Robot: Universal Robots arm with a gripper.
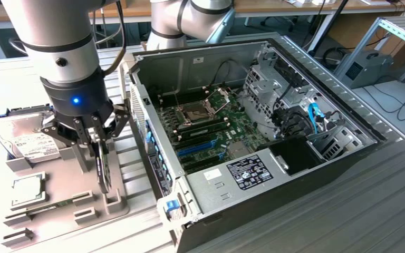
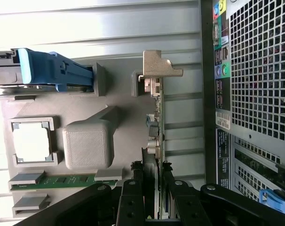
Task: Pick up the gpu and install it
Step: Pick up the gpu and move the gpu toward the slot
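Gpu (image 1: 103, 166) (image 2: 155, 117): stands on edge in the grey fixture tray (image 1: 61, 211), just beside the open computer case (image 1: 259, 132) on the exterior view's left. In the wrist view it runs edge-on from the silvery bracket (image 2: 159, 66) down into the gripper (image 2: 153, 190).

Gripper (image 1: 100, 141): jaws pinch the gpu across its thin faces, one of the fingers (image 2: 133, 202) on each side, near the end away from the bracket. Whether the card has cleared its slot cannot be told.

Handling, judged:
- Light, stiff, flat board.
- Faces are probably smooth, so a pinch could slip if the card twists.
- Fragile at the small parts along the edge and at the connector edge (best left untouched).
- Sound hold: flat faces, mid-board, card kept upright.

Surface: the tray sits on a ribbed metal table (image 1: 371, 211). It also carries a hard drive (image 1: 27, 142), a square chip (image 1: 28, 191) (image 2: 32, 142) and a memory stick (image 1: 48, 207) (image 2: 58, 180), all apart from the gpu.

Room: the case lies on its side, lid off, green motherboard (image 1: 210, 132) exposed with blue slots (image 1: 199, 147) facing up. Cables and drive cages crowd the exterior view's right side of the case. The case wall stands between card and slots. Benches stand behind.
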